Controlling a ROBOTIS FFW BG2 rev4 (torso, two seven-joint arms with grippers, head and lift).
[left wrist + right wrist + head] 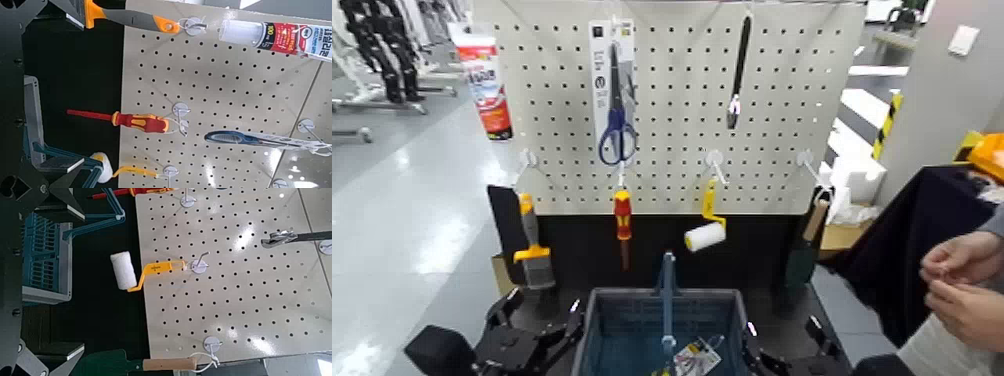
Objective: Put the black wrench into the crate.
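Black wrench on pegboard, both grippers empty

Left to right: left gripper [544, 303] low beside crate [622, 294], fingers apart, idle. Raised crate handle [669, 285] could snag the wrench if lowered off-centre. Mini paint roller [706, 236] hangs below the wrench; a low approach may knock it. Right gripper [782, 326], also spread; pulling without lifting could jam the wrench on its hook. Black wrench [741, 70]: upper right of board, slim, dark handle, silvery jaw end down.
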